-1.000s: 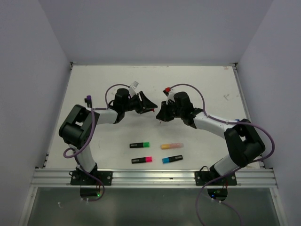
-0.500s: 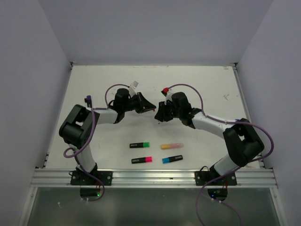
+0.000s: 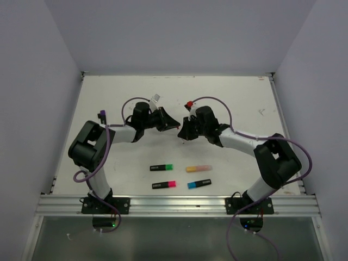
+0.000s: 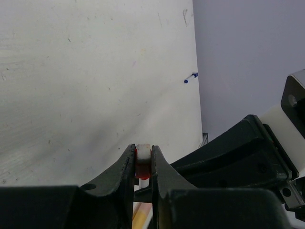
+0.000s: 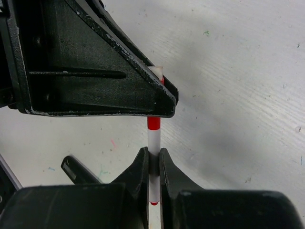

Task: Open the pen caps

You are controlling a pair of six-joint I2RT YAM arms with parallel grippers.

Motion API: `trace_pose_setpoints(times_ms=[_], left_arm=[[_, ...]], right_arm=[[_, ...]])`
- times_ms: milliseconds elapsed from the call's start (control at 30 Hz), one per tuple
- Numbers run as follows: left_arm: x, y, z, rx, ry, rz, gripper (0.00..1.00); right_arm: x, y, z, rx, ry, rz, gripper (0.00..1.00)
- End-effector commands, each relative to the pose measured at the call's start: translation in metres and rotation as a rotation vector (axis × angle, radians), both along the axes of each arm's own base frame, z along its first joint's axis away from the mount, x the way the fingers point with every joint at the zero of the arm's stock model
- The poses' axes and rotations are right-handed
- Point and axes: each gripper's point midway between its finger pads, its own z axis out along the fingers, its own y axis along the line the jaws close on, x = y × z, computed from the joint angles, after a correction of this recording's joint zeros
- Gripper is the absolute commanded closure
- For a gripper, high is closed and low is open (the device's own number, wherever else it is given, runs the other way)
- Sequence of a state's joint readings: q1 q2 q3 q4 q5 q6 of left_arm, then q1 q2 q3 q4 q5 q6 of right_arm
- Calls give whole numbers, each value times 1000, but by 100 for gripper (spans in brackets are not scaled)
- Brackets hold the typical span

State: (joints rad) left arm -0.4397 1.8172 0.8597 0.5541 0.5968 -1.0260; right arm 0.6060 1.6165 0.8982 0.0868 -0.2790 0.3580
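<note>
My left gripper (image 3: 176, 125) and right gripper (image 3: 183, 132) meet tip to tip at mid-table. Between them is a thin white pen (image 5: 153, 140) with a red band (image 5: 152, 123). In the left wrist view my left gripper (image 4: 143, 150) is shut on the pen's white-and-red cap end (image 4: 143, 162). In the right wrist view my right gripper (image 5: 153, 153) is shut on the white barrel, with the left gripper's fingers (image 5: 119, 81) just above. Four capped highlighters lie nearer the arm bases, with a green cap (image 3: 169, 167), a pink cap (image 3: 172, 184), a blue cap (image 3: 192, 185) and a peach-orange body (image 3: 198, 168).
A small purple piece (image 3: 101, 115) lies at the table's left edge. A tiny blue piece (image 4: 190, 78) lies near the right wall. Purple cables (image 3: 217, 103) loop over both arms. Walls close the table (image 3: 228, 92) on three sides.
My right gripper has shifted a little to the left, closer to the left gripper. The left arm has stayed still.
</note>
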Motion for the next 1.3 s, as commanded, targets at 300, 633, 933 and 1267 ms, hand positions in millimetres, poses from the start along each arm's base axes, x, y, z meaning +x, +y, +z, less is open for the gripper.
trace_pose_setpoints(times_ms=[300, 633, 933, 1267], left_arm=[[74, 34, 51, 57, -36, 191, 100], [80, 47, 68, -45, -167, 142, 100], [76, 61, 76, 20, -311, 140, 100], [92, 94, 61, 21, -81, 373, 100]], right_arm=[[-1, -72, 0, -614, -294, -353, 100], [-47, 21, 8, -66, -87, 108, 100], [-47, 24, 17, 53, 17, 140, 100], [-14, -101, 14, -758, -396, -477, 100]])
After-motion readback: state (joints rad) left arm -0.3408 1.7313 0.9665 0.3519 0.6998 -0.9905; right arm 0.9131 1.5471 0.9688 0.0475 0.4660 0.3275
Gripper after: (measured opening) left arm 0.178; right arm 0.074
